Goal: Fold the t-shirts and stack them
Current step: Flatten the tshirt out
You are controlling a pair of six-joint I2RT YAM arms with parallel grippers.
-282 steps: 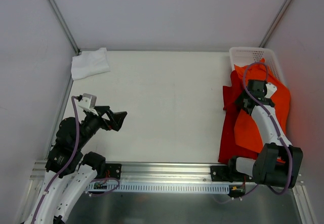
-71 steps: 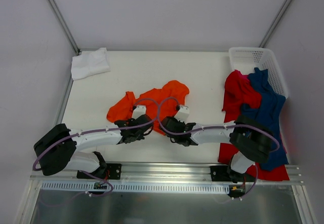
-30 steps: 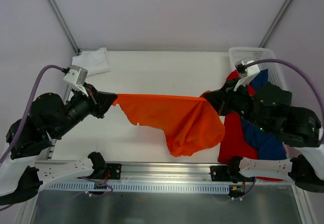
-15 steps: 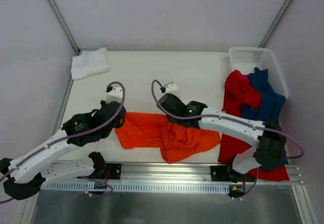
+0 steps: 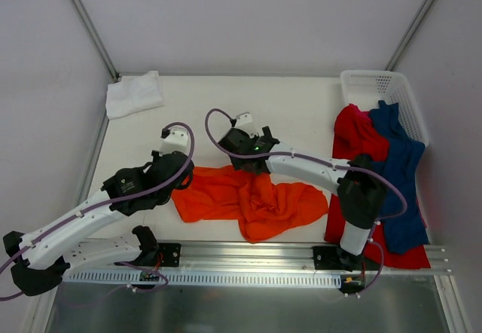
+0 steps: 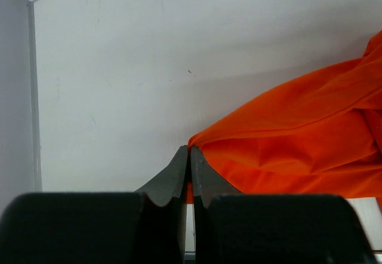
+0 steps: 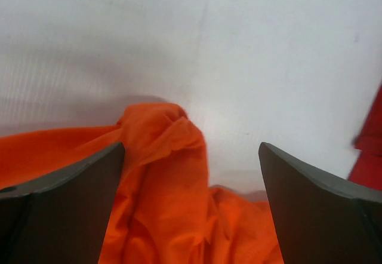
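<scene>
The orange t-shirt (image 5: pixel 248 197) lies crumpled on the table near the front edge. My left gripper (image 5: pixel 178 187) is shut on its left edge; in the left wrist view the pressed jaws (image 6: pixel 190 152) pinch a strip of orange cloth (image 6: pixel 298 138). My right gripper (image 5: pixel 251 167) hovers over the shirt's upper middle, open. The right wrist view shows wide jaws (image 7: pixel 191 147) above a raised orange fold (image 7: pixel 161 168), nothing gripped. A folded white t-shirt (image 5: pixel 134 93) sits at the back left. The red t-shirt (image 5: pixel 352 133) and dark blue t-shirt (image 5: pixel 399 160) lie heaped at the right.
A white perforated basket (image 5: pixel 376 86) stands at the back right corner, with the red and blue cloth spilling from it toward the front. Bare white table (image 5: pixel 248 103) lies behind the orange shirt. A metal rail (image 5: pixel 248 252) runs along the front edge.
A second ago both grippers held the orange shirt stretched in the air. It has since been lowered onto the table, and the right gripper has opened and let it go.
</scene>
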